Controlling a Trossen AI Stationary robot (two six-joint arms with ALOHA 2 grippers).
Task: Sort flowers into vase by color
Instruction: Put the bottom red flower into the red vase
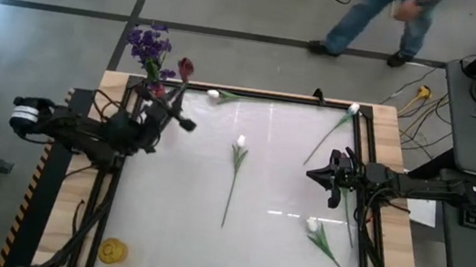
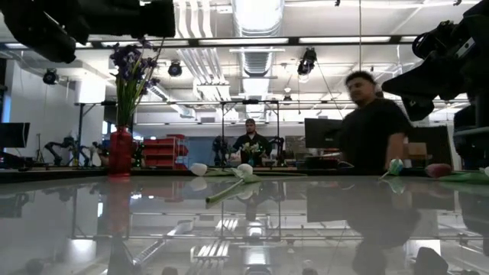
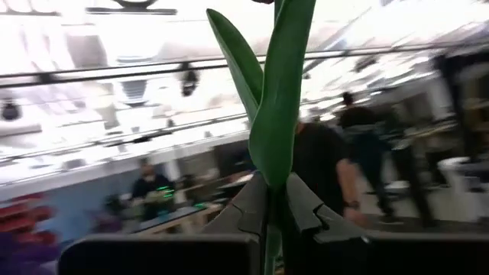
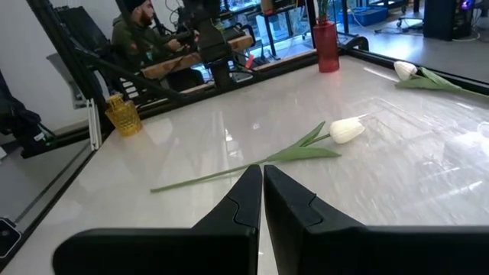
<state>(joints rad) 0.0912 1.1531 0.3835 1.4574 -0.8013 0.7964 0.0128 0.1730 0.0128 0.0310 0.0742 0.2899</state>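
Note:
My left gripper (image 1: 176, 112) is at the table's far left corner, shut on the dark red tulip (image 1: 186, 69). Just left of it stands the red vase (image 2: 119, 153) holding the purple blossoms (image 1: 150, 45). White tulips lie flat on the table: one in the centre (image 1: 241, 140), one by the far edge (image 1: 214, 94), one at the far right (image 1: 353, 109) and one near the right (image 1: 313, 225). My right gripper (image 1: 311, 174) hovers at the right side, shut and holding nothing. In its wrist view the gripper (image 4: 262, 195) faces the centre tulip (image 4: 345, 130). My left gripper (image 3: 276, 202) pinches the red tulip's green stem (image 3: 276, 164) between its two fingers, just below a long leaf (image 3: 237, 57). The fingers tilt upward. The stem stands upright above them, lifted clear of the table, with the blossom beyond the wrist picture's top.
A yellow vase (image 1: 113, 250) stands at the near left corner. A black frame (image 1: 361, 141) rims the glossy white table. People move in the room beyond the far edge (image 2: 374, 126). Open tabletop lies between the centre tulip and the left side.

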